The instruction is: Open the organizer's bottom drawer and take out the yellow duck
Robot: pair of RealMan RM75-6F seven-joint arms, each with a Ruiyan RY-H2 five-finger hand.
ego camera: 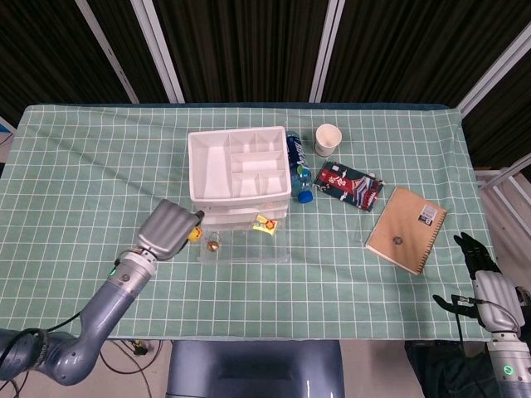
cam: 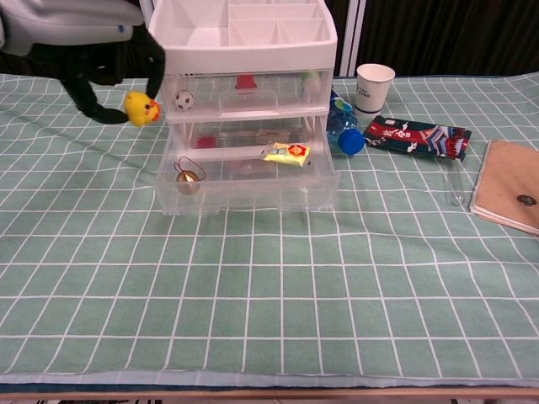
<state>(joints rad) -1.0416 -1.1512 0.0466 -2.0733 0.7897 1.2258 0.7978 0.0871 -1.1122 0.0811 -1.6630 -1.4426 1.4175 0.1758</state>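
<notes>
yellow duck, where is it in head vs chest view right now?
Head view: yellow duck peeks out beside the left hand, left of the open bottom drawer.
Chest view: upper left, pinched by the left hand.
Shared landmark: white organizer.

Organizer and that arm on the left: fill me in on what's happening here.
The left robot hand holds the yellow duck in its fingers, in the air to the left of the organizer, clear of it. The bottom drawer stands pulled open, with a small bell-like trinket and a yellow packet inside. The right robot hand hangs off the table's near right corner, holding nothing. The duck has not been set down yet.
</notes>
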